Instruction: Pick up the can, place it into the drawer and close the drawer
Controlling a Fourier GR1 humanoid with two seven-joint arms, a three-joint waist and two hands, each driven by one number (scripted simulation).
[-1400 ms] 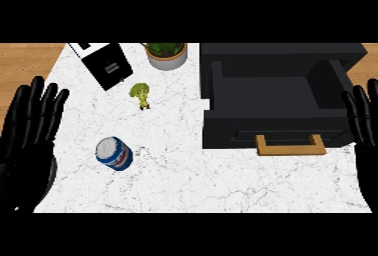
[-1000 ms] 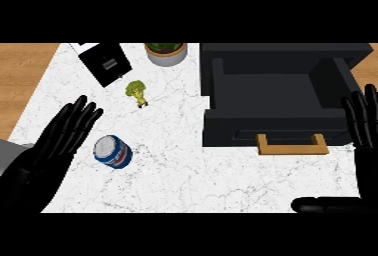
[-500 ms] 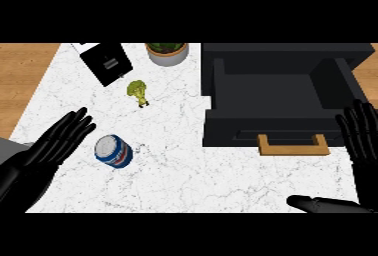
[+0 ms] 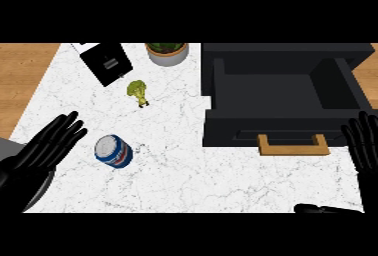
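Currently the left hand point(image 4: 52, 142) lies flat above the table's point(image 4: 184, 175) left margin, fingers straight and spread, pointing up and to the right, holding nothing. Its fingertips are just beside the can point(image 4: 114, 151) but apart from it; a narrow strip of white marble shows between them. The black forearm enters from the lower left corner.

The can stands upright on the table, blue and white with a red band, its light end facing up. Open marble surrounds it on the right and below, reaching to the table's near edge.

The right hand point(image 4: 364, 142) stands at the right edge of the view, fingers straight and up, holding nothing, just beside the drawer's point(image 4: 273, 107) right front corner. A dark part of the right arm shows at the lower right edge.

The drawer stands open, a black box with a dark interior, its wooden handle point(image 4: 293, 146) projecting over the marble. It occupies the upper right of the table.

Between can and drawer lies bare marble. Farther up, a piece of broccoli point(image 4: 137, 91) lies near the centre left, a potted plant point(image 4: 167, 51) sits at the far edge, and a black book-like object point(image 4: 108, 61) lies tilted at the upper left. Wooden floor point(image 4: 22, 80) borders the table's left side.
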